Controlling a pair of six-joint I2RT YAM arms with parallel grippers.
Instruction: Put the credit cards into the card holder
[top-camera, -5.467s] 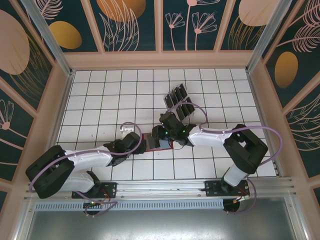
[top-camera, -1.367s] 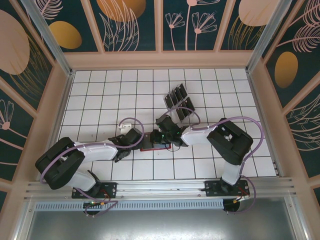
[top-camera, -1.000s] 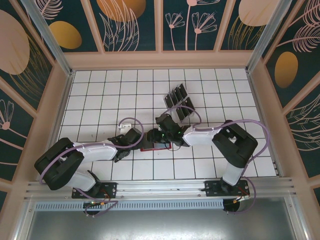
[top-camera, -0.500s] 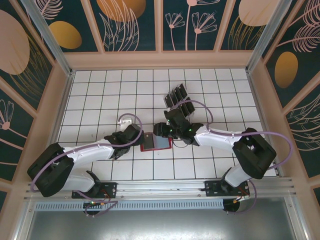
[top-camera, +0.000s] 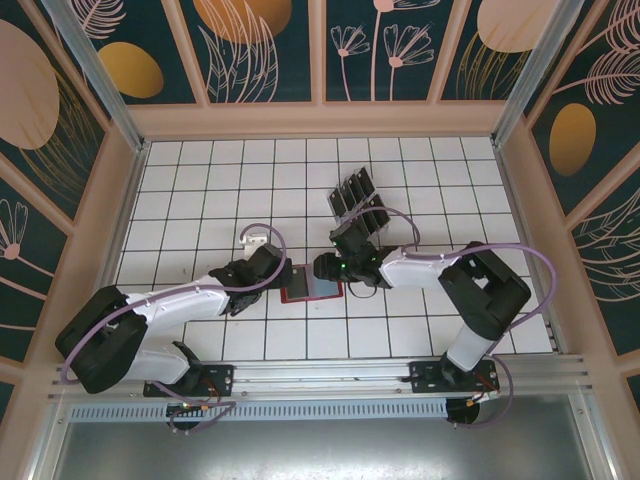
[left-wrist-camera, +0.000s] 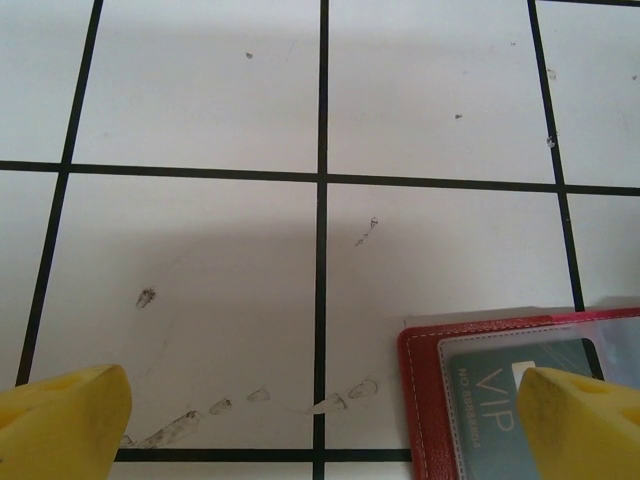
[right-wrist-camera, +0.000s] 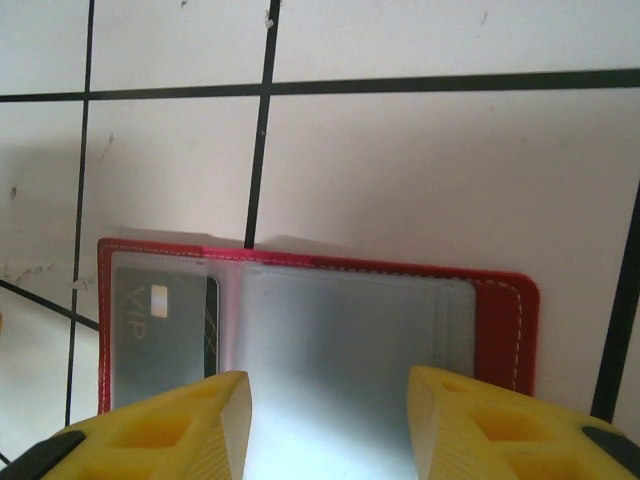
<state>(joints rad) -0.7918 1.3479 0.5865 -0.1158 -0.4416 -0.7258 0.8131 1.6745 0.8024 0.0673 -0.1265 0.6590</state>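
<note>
Currently one card holder (right-wrist-camera: 503, 325), open; one card (right-wrist-camera: 160, 335) inside.

Flat red folding wallet (right-wrist-camera: 505, 320) lying open on white gridded tabletop (right-wrist-camera: 420, 170)
A dark rectangular VIP card (right-wrist-camera: 165, 335) is sitting in its left pocket; the yellow-fingered right gripper (right-wrist-camera: 330, 405) is hovering above, parted.

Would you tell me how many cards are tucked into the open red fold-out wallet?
1: a dark VIP card lies in the red wallet's pocket on the left arm's side. The right gripper covers part of the wallet, so more may be hidden.
</note>
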